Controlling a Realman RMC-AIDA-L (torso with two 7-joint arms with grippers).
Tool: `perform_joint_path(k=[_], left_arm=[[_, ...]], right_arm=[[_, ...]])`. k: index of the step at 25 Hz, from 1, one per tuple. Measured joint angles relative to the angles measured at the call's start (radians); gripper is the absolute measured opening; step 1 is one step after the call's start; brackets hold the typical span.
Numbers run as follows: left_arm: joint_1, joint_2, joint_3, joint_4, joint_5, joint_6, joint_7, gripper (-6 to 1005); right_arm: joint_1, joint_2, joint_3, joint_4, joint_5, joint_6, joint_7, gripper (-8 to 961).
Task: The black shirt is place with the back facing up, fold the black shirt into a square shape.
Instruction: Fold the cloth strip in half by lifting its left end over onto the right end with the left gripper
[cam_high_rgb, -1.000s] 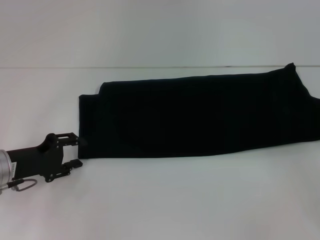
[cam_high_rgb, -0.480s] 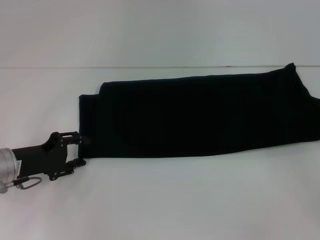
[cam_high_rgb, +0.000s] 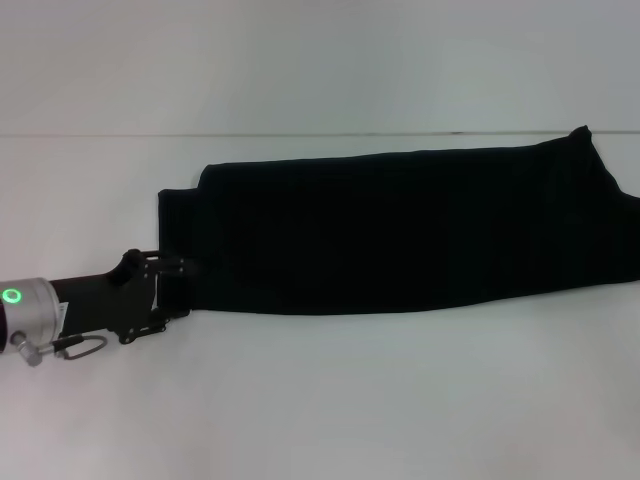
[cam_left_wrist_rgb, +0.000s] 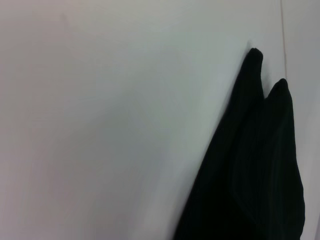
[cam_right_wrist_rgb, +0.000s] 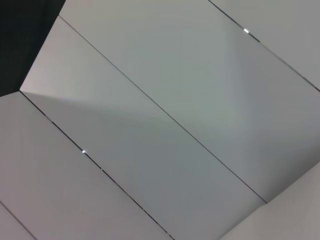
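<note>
The black shirt (cam_high_rgb: 400, 230) lies folded into a long band across the white table (cam_high_rgb: 330, 400), running from left of centre to the right edge. In the left wrist view the black shirt (cam_left_wrist_rgb: 250, 170) shows as a dark layered fold with two rounded tips. My left gripper (cam_high_rgb: 182, 291) reaches in from the left and sits at the shirt's near left corner. It is open, one finger (cam_high_rgb: 178, 265) over the cloth's edge and the other at the bottom hem. My right gripper is out of view.
The table's back edge (cam_high_rgb: 100, 134) runs along the wall behind the shirt. The right wrist view shows only white panels (cam_right_wrist_rgb: 165, 125) with seams and a dark corner (cam_right_wrist_rgb: 25, 35).
My left gripper has moved right and slightly up, from beside the shirt's near left corner to right at it. The shirt's near left corner has been pushed slightly back.
</note>
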Motion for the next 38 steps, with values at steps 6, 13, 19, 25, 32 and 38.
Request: perform_joint_path(k=[6,13,19,25,32,38], left_arm=[[-0.033,-0.008,0.000,-0.006,0.000,-0.024,0.009,601],[-0.061,-0.009,-0.001,-0.005,-0.009,-0.034,0.032,601],[-0.030,0.003,-0.006,0.006,-0.009,0.040,0.032,601],[0.019,0.006,-0.011,0.041,-0.002,0.076,0.019,600],[0.043,0.013,-0.014,0.069,0.015,0.065,0.014,600],[0.034,0.015,-0.014,0.075,0.020,0.043,0.016,600]], right_arm=[[-0.001,0.000,0.000,0.000,0.001,0.000,0.000,684],[-0.002,0.000,0.000,0.000,-0.001,-0.001,0.000,684],[-0.004,0.000,0.000,0.000,0.000,-0.004,0.000,684],[-0.004,0.000,0.000,0.000,-0.001,-0.003,0.000,684],[-0.004,0.000,0.000,-0.001,-0.001,-0.001,0.000,684],[-0.001,0.000,0.000,-0.002,-0.001,0.001,0.000,684]])
